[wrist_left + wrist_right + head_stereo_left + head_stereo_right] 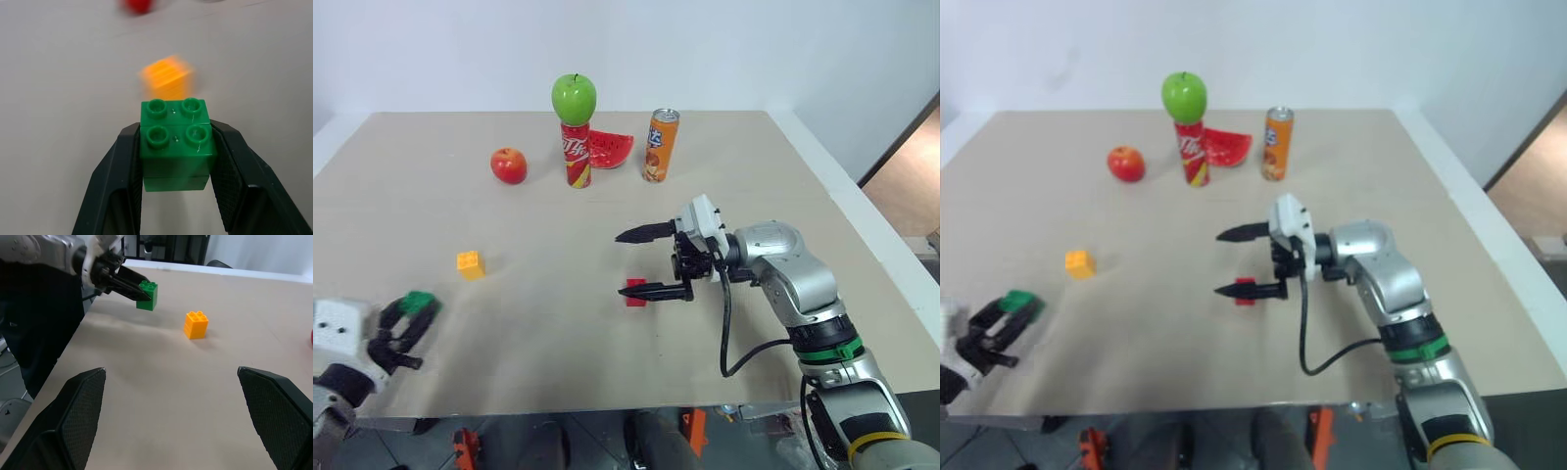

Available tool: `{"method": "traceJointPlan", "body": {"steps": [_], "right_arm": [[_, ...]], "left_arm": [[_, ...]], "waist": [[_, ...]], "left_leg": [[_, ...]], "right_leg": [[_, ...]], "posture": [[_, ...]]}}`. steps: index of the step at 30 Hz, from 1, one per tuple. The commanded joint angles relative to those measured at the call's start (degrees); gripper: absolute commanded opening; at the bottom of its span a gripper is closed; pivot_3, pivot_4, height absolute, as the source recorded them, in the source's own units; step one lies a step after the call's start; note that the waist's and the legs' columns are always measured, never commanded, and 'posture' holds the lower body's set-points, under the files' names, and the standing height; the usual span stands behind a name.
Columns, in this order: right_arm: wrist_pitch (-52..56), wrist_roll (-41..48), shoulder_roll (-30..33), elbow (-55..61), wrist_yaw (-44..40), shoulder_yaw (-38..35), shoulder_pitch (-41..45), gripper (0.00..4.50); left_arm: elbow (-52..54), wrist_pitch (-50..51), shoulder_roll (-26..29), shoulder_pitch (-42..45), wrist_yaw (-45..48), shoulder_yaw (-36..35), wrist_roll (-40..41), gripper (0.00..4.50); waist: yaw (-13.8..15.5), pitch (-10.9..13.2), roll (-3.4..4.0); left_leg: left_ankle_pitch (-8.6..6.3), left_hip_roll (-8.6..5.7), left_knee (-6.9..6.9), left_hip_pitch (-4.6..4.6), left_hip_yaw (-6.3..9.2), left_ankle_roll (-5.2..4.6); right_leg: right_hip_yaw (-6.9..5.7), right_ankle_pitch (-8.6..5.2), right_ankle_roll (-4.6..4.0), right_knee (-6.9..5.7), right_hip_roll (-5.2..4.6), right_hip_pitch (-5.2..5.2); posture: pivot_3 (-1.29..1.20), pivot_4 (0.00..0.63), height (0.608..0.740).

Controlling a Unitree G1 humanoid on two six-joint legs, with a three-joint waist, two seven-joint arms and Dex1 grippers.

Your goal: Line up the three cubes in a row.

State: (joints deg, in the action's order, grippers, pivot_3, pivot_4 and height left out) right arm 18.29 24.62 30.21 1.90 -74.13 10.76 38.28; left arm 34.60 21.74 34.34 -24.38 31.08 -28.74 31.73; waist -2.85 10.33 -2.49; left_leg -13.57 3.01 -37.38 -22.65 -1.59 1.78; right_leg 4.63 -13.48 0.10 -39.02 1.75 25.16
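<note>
left end effector (411, 328): clenched on green cube (177, 142), held at worktop (558, 333) near-left corner
red cube (635, 292): mid-worktop, just under right end effector's lower finger
right end effector (638, 262): released, jaws wide, holding nothing
yellow-orange cube (470, 264): left side, beyond green cube
far edge: red apple (509, 165), two cans, green apple on one, watermelon slice

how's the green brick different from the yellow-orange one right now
The green brick is clamped between the left gripper's fingers, lifted off the table; the yellow-orange brick sits free on it. The green one lies nearer the table's front edge, the yellow-orange farther in. Both are small studded bricks.
</note>
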Motion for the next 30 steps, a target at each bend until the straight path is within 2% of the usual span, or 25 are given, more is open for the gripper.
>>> {"method": "traceJointPlan", "body": {"steps": [1,8,17,22,30], "right_arm": [[-0.71,1.00,1.30,1.93,-0.88,-1.99,0.89,4.50],[-2.44,-0.06,1.71,1.12,-0.12,-2.10,1.17,4.50],[-3.82,-1.02,2.66,1.53,1.31,-2.34,-0.17,4.50],[-4.44,-2.53,3.86,2.29,2.61,-2.27,-1.63,4.50],[-4.51,-2.75,4.37,3.06,3.85,-2.44,-2.89,4.50]], "left_arm": [[1.65,-0.91,5.82,4.71,7.73,6.97,-1.20,1.31],[-11.07,-3.70,10.54,23.95,22.59,20.53,-2.41,1.31],[-33.78,-10.48,7.26,46.62,38.47,34.16,-8.75,1.31],[-40.47,-12.30,2.52,54.23,41.29,37.76,-11.25,1.31],[-42.99,-13.08,-1.47,57.19,42.49,40.35,-13.86,1.31]], "waist": [[0.04,0.03,0.05],[0.00,0.07,0.13],[0.19,0.07,0.13],[0.22,0.06,0.13],[0.15,0.06,0.13]], "left_leg": [[0.00,-0.01,0.00,0.00,0.01,0.00],[0.01,0.02,0.01,-0.02,0.01,-0.01],[-0.03,-0.01,0.03,-0.27,0.11,-0.06],[-0.05,-0.08,-0.10,-0.40,0.14,-0.10],[-0.06,-0.08,-0.16,-0.42,0.21,-0.12]], "right_leg": [[-0.02,0.00,0.00,0.00,0.02,0.00],[-0.04,0.11,0.17,-0.02,0.10,0.03],[-0.09,0.07,0.22,0.01,0.13,0.14],[-0.11,0.06,0.31,0.01,0.06,0.15],[-0.11,0.08,0.35,-0.02,0.07,0.16]], "posture": [[0.00,0.150,0.740],[0.00,0.150,0.740],[0.00,0.150,0.740],[0.00,0.150,0.740],[0.00,0.150,0.740]]}}
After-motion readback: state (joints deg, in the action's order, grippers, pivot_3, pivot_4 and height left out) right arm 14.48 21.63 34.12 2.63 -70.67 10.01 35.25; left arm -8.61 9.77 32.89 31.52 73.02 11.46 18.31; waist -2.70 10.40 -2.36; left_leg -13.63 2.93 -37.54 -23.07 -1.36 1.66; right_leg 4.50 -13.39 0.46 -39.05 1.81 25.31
